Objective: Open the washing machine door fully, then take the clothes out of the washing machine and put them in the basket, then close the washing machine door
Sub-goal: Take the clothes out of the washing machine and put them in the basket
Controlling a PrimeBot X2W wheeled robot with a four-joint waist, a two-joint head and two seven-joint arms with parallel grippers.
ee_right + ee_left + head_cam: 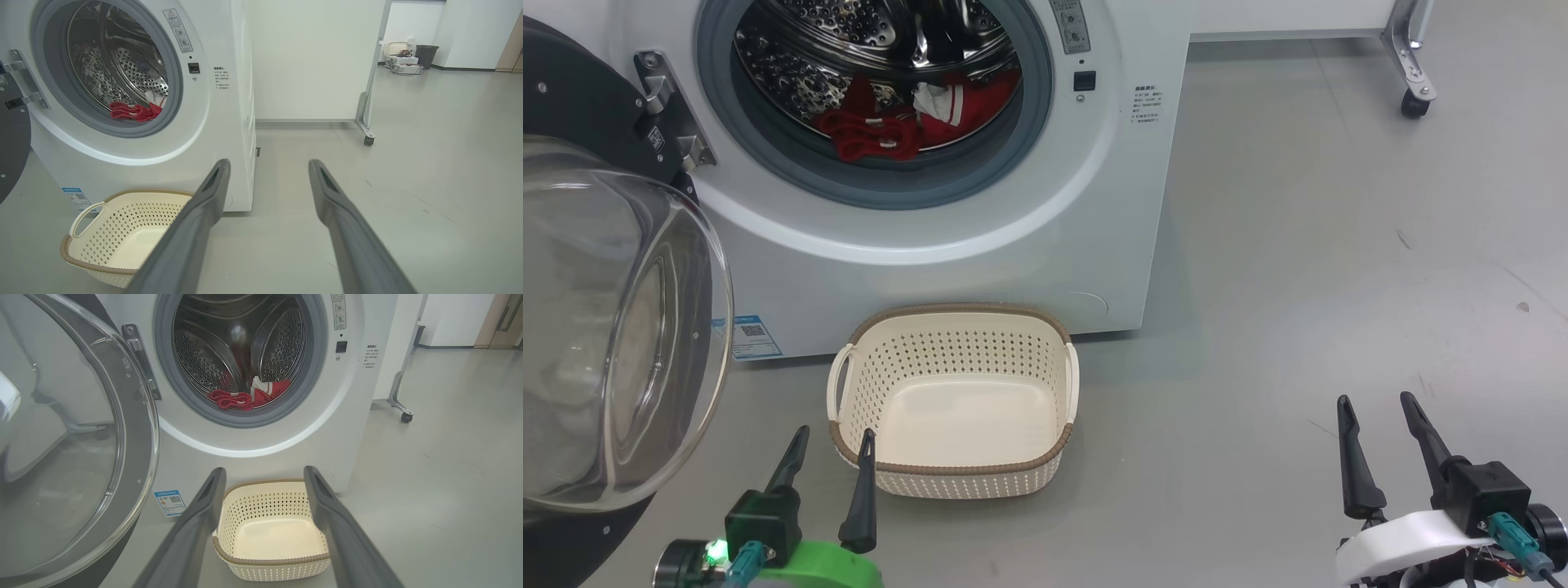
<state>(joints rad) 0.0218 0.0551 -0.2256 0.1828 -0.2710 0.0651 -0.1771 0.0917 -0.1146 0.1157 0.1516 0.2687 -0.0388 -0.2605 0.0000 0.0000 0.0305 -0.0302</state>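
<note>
Red clothes (pixel 890 126) sit inside the washing machine (pixel 1094 212), well beyond my left tool (pixel 836 431) and right tool (pixel 1376 398), both spread wide, empty.

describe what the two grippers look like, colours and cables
Left gripper: two long dark tapered fingers, black block base, bright green wrist shell, lit green light, teal plug. Right gripper: same fingers and block, white wrist shell, teal plug, thin coloured wires.

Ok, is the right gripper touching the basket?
Apart. The head view shows bare grey floor lying between the open right gripper and the basket.
</note>
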